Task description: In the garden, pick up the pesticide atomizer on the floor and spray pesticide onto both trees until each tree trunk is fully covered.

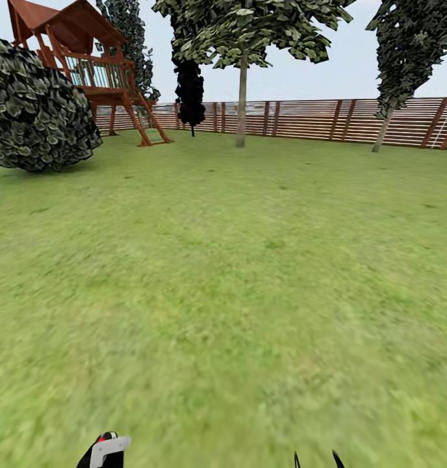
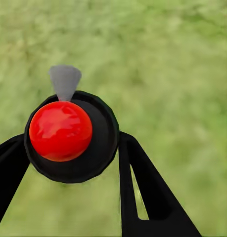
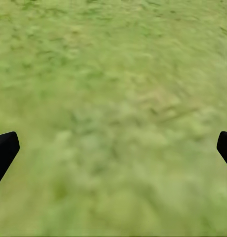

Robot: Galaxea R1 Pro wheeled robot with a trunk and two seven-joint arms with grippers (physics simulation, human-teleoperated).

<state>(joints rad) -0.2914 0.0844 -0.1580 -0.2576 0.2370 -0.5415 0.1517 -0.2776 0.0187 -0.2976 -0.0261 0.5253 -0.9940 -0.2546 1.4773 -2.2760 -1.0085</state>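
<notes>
head: lawn (image 1: 236,273), two trees (image 1: 242,97) far by the fence (image 1: 314,120); atomizer (image 1: 105,450) low at my left. left wrist: left claw (image 2: 76,163) closed around atomizer. right wrist: right claw (image 3: 113,148) spread wide, empty. carrying step; next i drive to nearest trunk.

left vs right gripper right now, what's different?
Left gripper is closed around the atomizer, its fingers on either side of the black body with the red cap; right gripper holds nothing. Left fingers sit close together; right fingers are spread wide apart. Both have black fingers and hang over grass.
</notes>
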